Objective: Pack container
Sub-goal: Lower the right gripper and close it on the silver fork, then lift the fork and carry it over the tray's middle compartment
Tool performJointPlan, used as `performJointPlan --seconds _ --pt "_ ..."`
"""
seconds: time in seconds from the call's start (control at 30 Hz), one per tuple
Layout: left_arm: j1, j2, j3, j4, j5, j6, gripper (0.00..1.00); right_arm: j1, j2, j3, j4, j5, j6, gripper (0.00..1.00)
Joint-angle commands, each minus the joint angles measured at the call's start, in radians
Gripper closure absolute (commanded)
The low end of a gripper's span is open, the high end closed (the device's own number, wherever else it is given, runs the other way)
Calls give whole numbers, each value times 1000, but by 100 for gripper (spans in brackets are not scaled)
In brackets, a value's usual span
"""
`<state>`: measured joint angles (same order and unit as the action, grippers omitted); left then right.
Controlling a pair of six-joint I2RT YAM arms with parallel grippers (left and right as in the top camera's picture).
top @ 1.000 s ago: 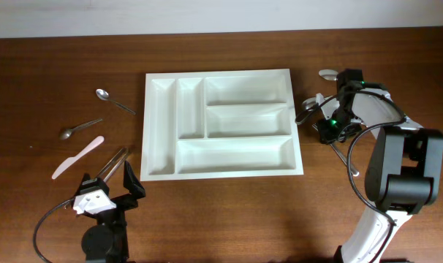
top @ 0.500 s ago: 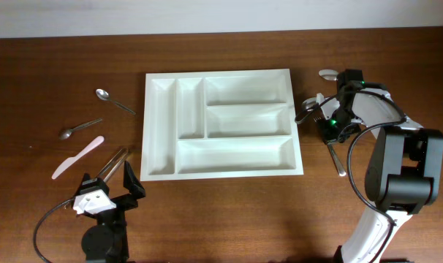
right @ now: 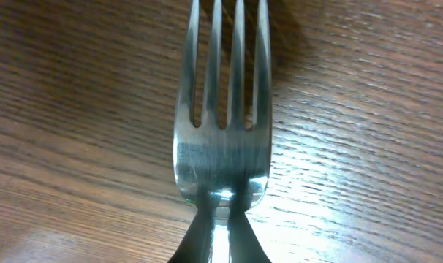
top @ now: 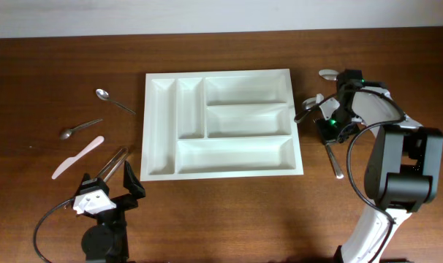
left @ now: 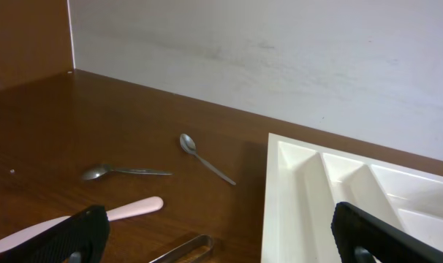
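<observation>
Seen from overhead, the container (top: 221,124) lies central, with the left gripper (top: 108,184) near its front-left corner and the right gripper (top: 330,130) just off its right edge, at a fork (top: 335,159). In the left wrist view the fingers (left: 53,239) are spread wide and hold nothing. The right wrist view shows the fork's tines, and that gripper is shut.

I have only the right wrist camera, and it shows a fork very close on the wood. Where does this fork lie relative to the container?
Observer: The fork lies on the table right of the container, apart from it, handle toward the near edge.
Operator: Is something already packed?
Observer: No, all five compartments are empty.
Operator: And the other arm?
Observer: The left gripper is open, near the container's front left corner.
</observation>
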<state>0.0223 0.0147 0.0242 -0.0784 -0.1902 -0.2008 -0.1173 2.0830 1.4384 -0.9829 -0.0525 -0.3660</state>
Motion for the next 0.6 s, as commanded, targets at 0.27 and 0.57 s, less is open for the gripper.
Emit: performJointPlan --seconds 0.27,0.57 --pt "6 -8 -9 2 11 13 1 0 26 192 -142 -22 8 96" --pt "6 -8 -9 2 11 13 1 7 22 342 -255 -23 8 96"
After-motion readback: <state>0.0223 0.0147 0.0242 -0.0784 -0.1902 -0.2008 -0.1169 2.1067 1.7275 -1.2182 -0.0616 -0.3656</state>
